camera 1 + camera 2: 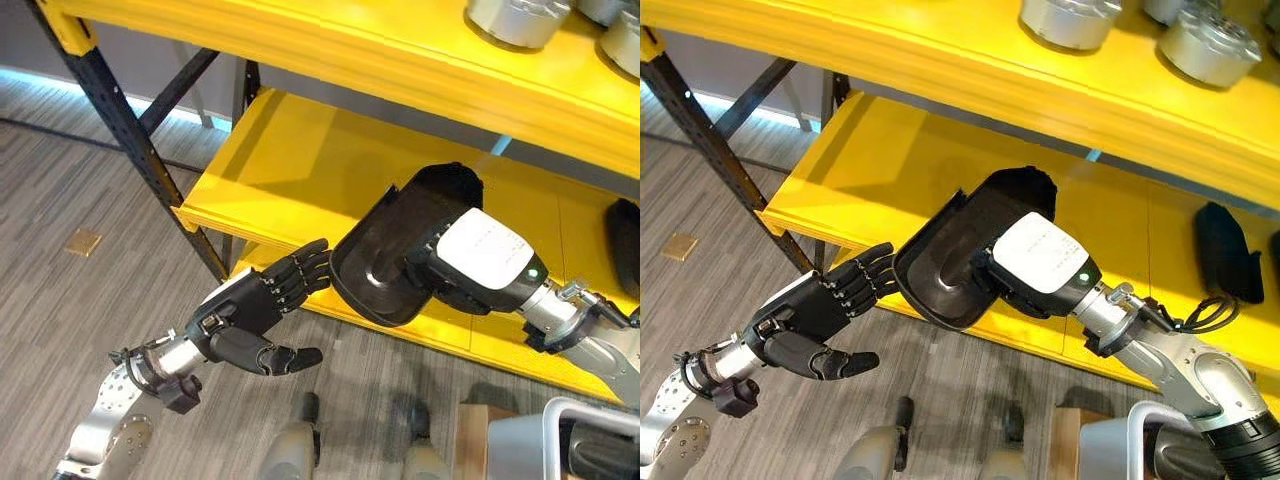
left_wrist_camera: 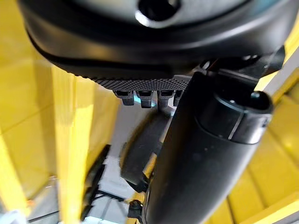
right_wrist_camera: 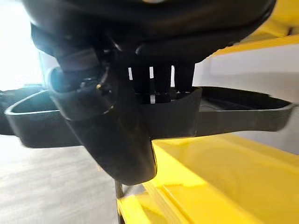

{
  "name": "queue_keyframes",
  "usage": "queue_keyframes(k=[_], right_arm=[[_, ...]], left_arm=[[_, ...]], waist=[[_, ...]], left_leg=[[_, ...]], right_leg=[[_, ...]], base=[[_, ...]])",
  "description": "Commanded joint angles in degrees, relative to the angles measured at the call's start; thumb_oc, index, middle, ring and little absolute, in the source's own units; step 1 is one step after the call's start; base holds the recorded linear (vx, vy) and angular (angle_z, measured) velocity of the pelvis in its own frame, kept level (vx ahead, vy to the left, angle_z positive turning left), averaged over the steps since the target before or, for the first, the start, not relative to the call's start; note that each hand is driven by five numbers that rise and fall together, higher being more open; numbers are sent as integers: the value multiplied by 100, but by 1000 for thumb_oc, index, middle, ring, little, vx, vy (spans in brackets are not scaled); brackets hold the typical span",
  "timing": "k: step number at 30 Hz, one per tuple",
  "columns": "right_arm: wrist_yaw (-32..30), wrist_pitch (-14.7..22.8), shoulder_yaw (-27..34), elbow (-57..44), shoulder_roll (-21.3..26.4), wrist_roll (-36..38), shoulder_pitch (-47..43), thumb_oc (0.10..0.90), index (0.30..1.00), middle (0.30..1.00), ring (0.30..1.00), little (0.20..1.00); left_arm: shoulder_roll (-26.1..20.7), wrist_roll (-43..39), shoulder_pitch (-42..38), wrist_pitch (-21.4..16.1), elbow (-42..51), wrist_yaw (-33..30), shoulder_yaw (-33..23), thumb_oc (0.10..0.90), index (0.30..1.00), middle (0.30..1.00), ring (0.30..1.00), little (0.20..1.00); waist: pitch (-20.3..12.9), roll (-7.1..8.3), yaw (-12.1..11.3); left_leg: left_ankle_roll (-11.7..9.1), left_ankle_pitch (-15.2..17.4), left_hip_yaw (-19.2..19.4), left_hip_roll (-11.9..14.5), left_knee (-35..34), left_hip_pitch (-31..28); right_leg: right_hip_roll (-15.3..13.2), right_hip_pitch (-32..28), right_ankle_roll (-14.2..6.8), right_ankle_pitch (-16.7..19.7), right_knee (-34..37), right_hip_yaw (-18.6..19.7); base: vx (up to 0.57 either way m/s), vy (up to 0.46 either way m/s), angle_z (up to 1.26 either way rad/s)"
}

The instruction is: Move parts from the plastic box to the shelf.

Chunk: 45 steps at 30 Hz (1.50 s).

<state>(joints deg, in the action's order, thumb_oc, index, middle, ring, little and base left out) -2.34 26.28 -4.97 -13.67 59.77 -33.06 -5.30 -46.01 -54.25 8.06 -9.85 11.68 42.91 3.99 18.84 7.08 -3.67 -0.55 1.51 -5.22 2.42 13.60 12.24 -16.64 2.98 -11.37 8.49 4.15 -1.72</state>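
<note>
A black, shallow, shell-shaped plastic part [image 1: 385, 250] is tilted over the front edge of the lower yellow shelf [image 1: 290, 170]. My right hand [image 1: 480, 258] is shut on it from the right; in the right wrist view the fingers curl over the part's rim [image 3: 233, 116] and the thumb [image 3: 112, 130] lies against the outside of its side wall. My left hand [image 1: 250, 310] stands open just left of the part and lower, its fingertips close to the part's left edge. I cannot tell if they touch it. The same part [image 1: 955, 245] hangs in front of the shelf in the right eye view.
A second black part [image 1: 1225, 250] lies on the lower shelf at the right. Metal cylinders [image 1: 1070, 20] stand on the upper shelf. A dark steel upright [image 1: 130, 130] holds the shelf's left end. A grey box rim [image 1: 575, 415] is at the lower right.
</note>
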Motion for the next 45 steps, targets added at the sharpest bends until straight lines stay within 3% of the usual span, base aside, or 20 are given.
queue_keyframes(k=[1,3,6,10,17,24,33,41,45], right_arm=[[-227,-338,443,162,283,716,-755,400,300,300,300,300],[-357,-540,531,196,517,977,-678,400,300,300,300,300],[-353,-814,601,323,980,1250,-946,400,300,300,300,300],[-294,-728,514,683,1377,1262,-1409,400,300,300,300,300],[-420,-816,426,1159,1660,1030,-1580,400,300,300,300,300],[-757,-785,124,1523,1813,784,-1923,400,300,300,300,300],[-975,-788,-913,1871,1951,204,-3202,400,300,300,300,300],[-1184,-754,-1800,2163,2049,-311,-4226,400,300,300,300,300],[-1294,-1055,-2259,2243,2052,-596,-4719,400,300,300,300,300]], left_arm=[[-150,-363,-430,-558,874,188,68,900,1000,1000,1000,1000],[64,-51,-388,-556,933,-16,110,900,1000,1000,1000,1000],[255,154,-307,-614,891,-97,198,900,1000,1000,1000,1000],[145,16,-329,-710,831,-199,142,900,1000,1000,1000,1000],[-105,-230,-571,-667,725,-212,170,900,1000,1000,1000,1000],[-278,-312,-857,-592,708,-255,273,900,1000,1000,1000,1000],[-498,-422,-1364,-320,719,-224,445,900,1000,1000,1000,1000],[-814,-560,-1594,-203,776,-138,383,900,1000,1000,1000,1000],[-971,-464,-1686,0,759,99,325,900,1000,1000,1000,1000]], waist=[[-123,206,-93],[-80,225,-24],[-100,94,121],[-92,-54,295],[-32,-153,439],[127,-181,439],[376,-213,332],[634,-91,121],[780,55,-40]], left_leg=[[-181,869,758,743,-100,-552],[-385,475,951,1044,-469,-708],[-647,-72,1272,1419,-1146,-952],[-785,-382,1475,1727,-1438,-1059],[-843,-436,1538,1907,-1371,-1044],[-871,-459,1434,2018,-1254,-855],[-857,-397,1172,2071,-863,-322],[-854,-358,863,2142,-469,333],[-886,-424,684,2263,-340,708]], right_leg=[[158,333,-150,-120,-767,-253],[326,269,-133,-387,-817,-458],[489,292,27,-581,-819,-524],[598,422,180,-719,-943,-467],[709,666,312,-953,-1333,-385],[802,933,401,-1115,-1651,-322],[800,1342,467,-1286,-2106,-268],[855,1759,528,-1417,-2508,-368],[926,2027,579,-1482,-2770,-498]], base=[[-175,-472,64],[-96,-321,32],[-65,-166,-9],[-80,-94,-39],[-27,-110,-10],[-65,-124,-3],[-58,-99,1],[-53,-163,7],[-51,-274,12]])
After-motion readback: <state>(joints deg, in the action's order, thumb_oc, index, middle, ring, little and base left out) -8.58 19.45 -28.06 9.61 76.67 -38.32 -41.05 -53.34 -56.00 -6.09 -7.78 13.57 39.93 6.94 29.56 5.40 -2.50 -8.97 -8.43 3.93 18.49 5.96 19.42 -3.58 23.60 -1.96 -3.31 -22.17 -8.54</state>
